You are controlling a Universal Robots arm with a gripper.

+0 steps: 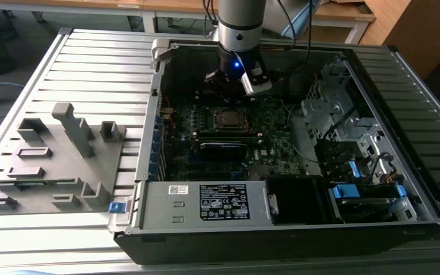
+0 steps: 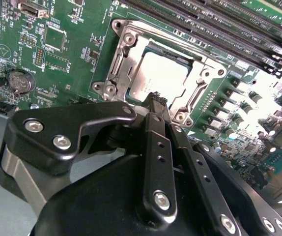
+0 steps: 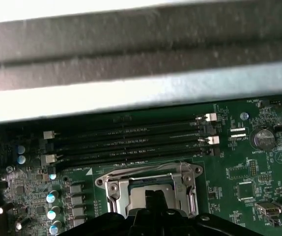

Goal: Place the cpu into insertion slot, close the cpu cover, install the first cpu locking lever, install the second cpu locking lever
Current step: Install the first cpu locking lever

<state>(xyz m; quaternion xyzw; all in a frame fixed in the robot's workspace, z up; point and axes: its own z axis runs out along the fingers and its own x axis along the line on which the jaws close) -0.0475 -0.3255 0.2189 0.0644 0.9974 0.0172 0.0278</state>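
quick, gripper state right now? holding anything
Gripper: fingers shut together, holding nothing visible, tips just over the dull silver-grey square cpu seated under the thin silvery metal cpu cover.

We see open room above the cpu cover [image 2: 180, 73]. The long memory slots [image 2: 219, 24] stand close beside it, and the case wall [image 1: 162, 74] boxes us in.

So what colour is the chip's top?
Dull silver-grey; the cpu shows best in the second wrist view.

cpu [image 2: 158, 81] in insertion slot [image 2: 131, 59], cpu cover [image 2: 200, 81] over it
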